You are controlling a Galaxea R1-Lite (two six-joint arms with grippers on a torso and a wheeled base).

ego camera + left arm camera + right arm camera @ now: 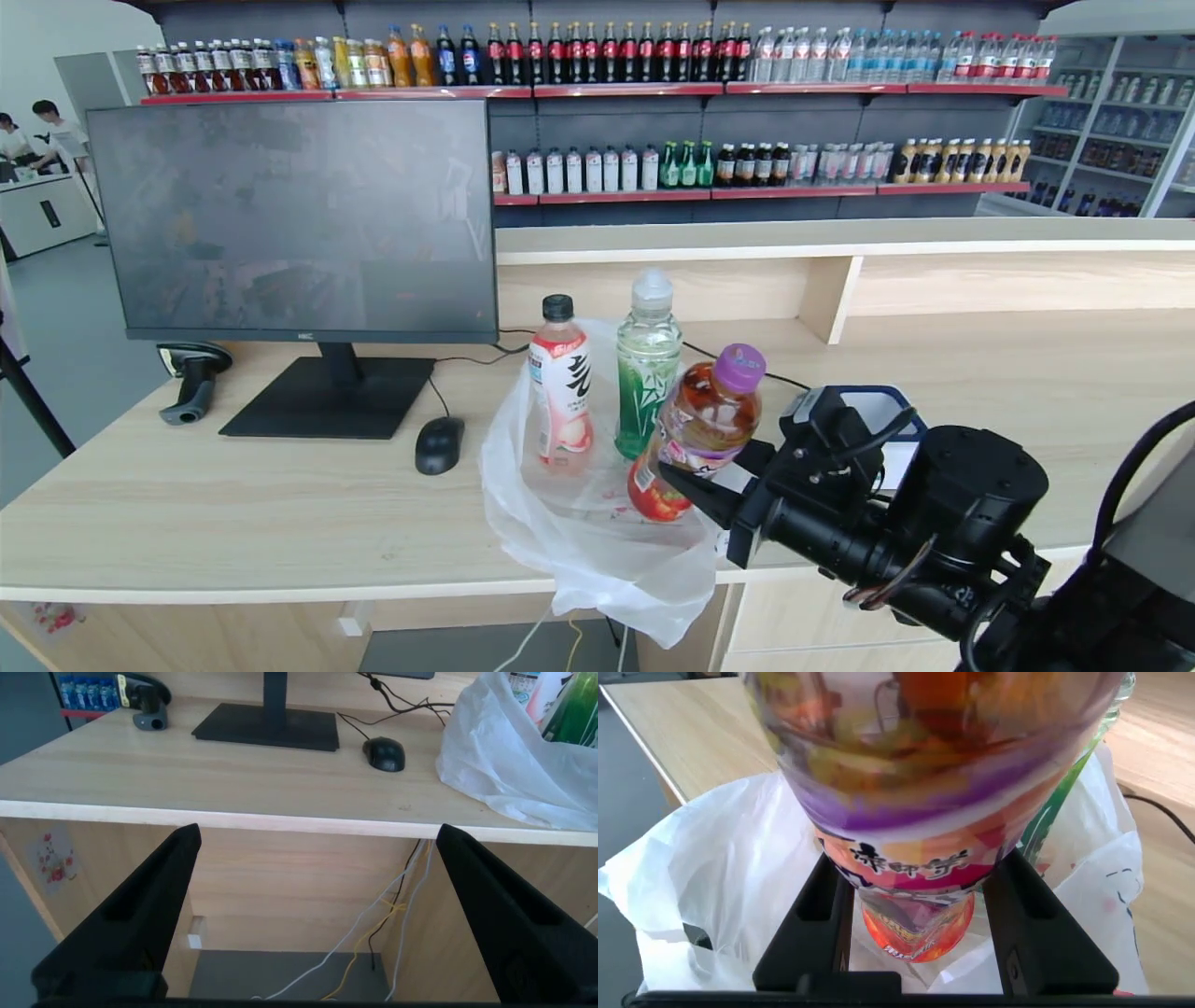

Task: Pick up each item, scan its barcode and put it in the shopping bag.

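The purple-capped bottle tilts over the white shopping bag, clamped in the right gripper. A pink bottle and a green bottle stand upright in it.

dark monitor on the table, left side; black mouse just beside its stand; stocked drink shelves behind.

3 bottles, 1 shopping bag, 1 monitor, 1 mouse, 1 barcode scanner

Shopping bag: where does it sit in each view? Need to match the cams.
Head: shopping bag centre, draped over the counter front edge.
Left wrist: shopping bag on the counter right of the mouse.
Right wrist: shopping bag beneath the held purple-capped bottle.
Shared landmark: green bottle.
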